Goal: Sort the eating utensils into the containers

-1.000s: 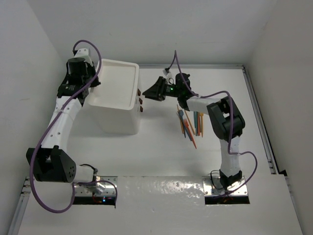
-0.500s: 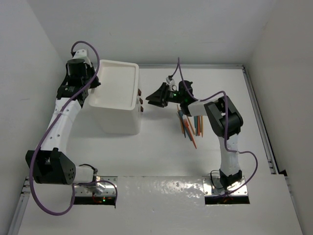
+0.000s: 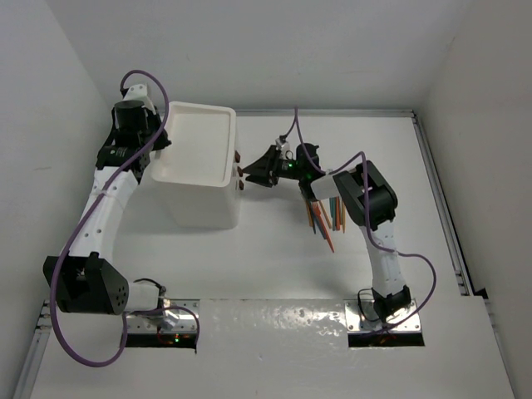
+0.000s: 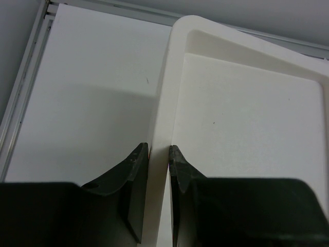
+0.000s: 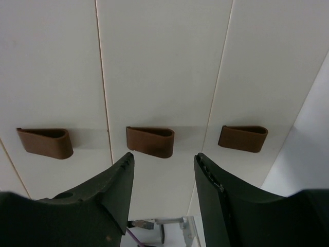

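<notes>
Firmly, left end effector point(image 4: 158, 149) clamps tray rim point(image 4: 165, 92); right end effector point(image 5: 164, 157) gapes near knob point(image 5: 150, 141).

Your right gripper point(image 3: 252, 173) has dropped and shifted a little toward the near edge, staying close to the front of the drawer unit point(image 3: 199, 204). A second ago it was already close to that face. Now its tips sit just beside the row of knobs point(image 3: 239, 173), and the wrist view lines them up on either side of the middle knob point(image 5: 150, 142). Its jaws have spread slightly wider on the way down. The right arm's elbow has swung left with the reach, so the forearm now covers more of the far ends of the utensils point(image 3: 322, 218). The cable loop above the wrist has drawn in tighter.
</notes>
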Robot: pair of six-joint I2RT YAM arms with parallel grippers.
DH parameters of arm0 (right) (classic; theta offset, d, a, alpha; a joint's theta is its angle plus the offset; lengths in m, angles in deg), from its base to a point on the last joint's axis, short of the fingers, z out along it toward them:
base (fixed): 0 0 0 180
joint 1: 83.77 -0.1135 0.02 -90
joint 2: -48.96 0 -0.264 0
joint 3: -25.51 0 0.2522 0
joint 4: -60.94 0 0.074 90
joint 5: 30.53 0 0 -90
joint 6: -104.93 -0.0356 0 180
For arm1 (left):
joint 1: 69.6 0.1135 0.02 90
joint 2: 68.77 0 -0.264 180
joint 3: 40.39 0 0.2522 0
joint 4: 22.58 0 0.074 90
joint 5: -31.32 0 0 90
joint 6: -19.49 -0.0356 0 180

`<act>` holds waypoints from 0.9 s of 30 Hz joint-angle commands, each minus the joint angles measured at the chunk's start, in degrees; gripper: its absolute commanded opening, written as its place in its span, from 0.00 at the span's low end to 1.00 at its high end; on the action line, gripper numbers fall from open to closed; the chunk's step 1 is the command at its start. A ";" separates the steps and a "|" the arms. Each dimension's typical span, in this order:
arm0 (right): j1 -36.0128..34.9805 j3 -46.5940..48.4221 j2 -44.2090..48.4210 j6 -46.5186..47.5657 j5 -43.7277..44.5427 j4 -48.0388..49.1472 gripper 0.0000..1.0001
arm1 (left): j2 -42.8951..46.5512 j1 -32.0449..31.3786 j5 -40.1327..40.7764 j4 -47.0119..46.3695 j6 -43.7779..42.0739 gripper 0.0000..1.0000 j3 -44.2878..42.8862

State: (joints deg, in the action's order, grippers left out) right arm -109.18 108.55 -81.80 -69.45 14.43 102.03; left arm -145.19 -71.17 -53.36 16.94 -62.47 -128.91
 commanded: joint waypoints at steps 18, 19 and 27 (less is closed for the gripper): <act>-1.14 5.61 -4.16 -7.91 1.62 12.82 0.14 | -0.66 -1.07 -1.19 8.08 2.60 0.00 3.48; -1.05 4.65 -3.98 -7.82 1.62 12.91 0.08 | -0.66 -1.07 -1.10 8.08 2.60 0.00 3.48; 3.52 -3.96 1.64 -5.36 1.18 13.71 0.00 | -0.66 -0.90 0.48 8.17 1.81 0.00 3.13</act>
State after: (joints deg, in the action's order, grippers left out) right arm -108.29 107.50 -84.11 -77.14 16.03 112.28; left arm -144.88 -71.23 -53.08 16.15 -62.47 -128.26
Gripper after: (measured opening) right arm 0.009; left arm 0.171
